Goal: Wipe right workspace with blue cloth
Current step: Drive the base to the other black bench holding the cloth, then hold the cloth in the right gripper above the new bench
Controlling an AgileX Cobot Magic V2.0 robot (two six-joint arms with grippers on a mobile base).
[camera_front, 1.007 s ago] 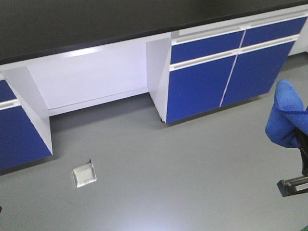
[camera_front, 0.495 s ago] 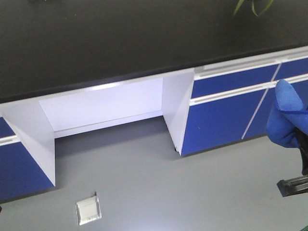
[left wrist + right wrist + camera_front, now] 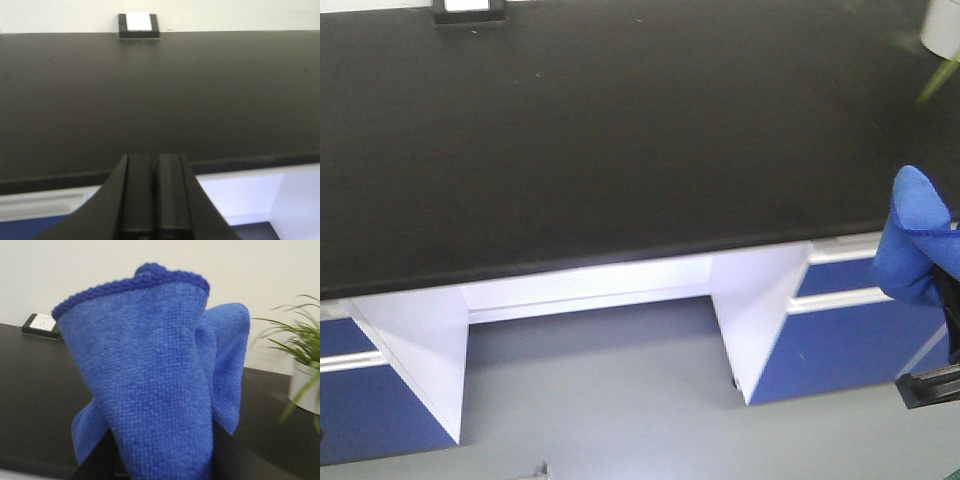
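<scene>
- Cloth — blue, bunched and standing upward — is clamped in the right gripper; only dark finger edges are seen at its lower sides.
- In the front view the cloth is held in the air at the far right, near the front edge of the bench.
- The right wrist is pointed toward the back wall, with a socket box seen to the left and a potted plant to the right.
- The left gripper is held level near the bench's front edge, aimed across the bench toward the socket box — its fingers are pressed together with nothing between them.
- Blue cabinets are seen beneath the bench.
</scene>
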